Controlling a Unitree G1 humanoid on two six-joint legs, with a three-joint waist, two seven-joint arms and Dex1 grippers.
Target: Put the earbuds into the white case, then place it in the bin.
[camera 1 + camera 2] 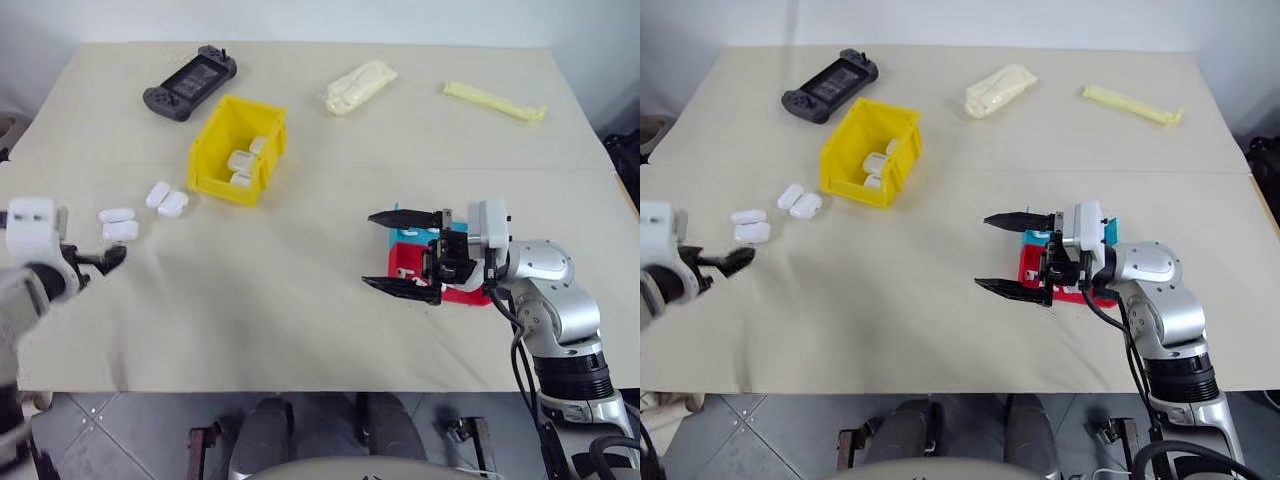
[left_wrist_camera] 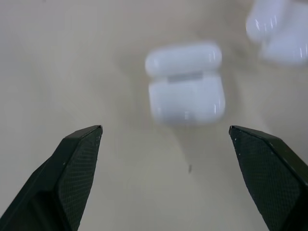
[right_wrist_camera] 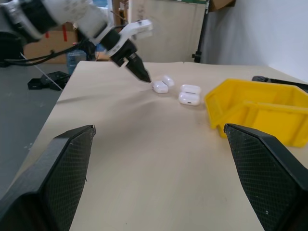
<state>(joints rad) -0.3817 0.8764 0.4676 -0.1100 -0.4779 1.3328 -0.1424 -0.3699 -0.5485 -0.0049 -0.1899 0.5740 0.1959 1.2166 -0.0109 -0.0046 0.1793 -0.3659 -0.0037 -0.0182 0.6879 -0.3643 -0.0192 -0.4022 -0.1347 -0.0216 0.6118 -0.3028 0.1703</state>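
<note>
Right now, from the head cameras, your left gripper [image 1: 100, 262] sits at the left edge of the table [image 1: 300, 300], fingers spread and holding nothing, just short of an open white case [image 1: 118, 223]. One more open case lies between that one and the yellow bin [image 1: 238, 150], which already has several white cases inside. Your right gripper [image 1: 402, 254] hovers over the red tray [image 1: 408, 262] and teal tray [image 1: 1037, 237], well apart from the cases, its fingers wide and empty.

Through the left wrist camera, one open white case [image 2: 185, 85] lies ahead between the two spread fingers [image 2: 72, 163], lid folded back; another case [image 2: 279, 29] lies just beside it. From the head cameras, loose earbuds can be made out in the trays.

Through the right wrist camera, you see the bin [image 3: 260, 108], the cases [image 3: 189, 94] beside it, and the left gripper's tip [image 3: 137, 67] near them.

Expect the case to be light, rigid and slick: its rounded, glossy shell can squirt out of a pinch. You'd best close on its flat broad faces, at mid-body below the lid seam, squarely and gently.
</note>
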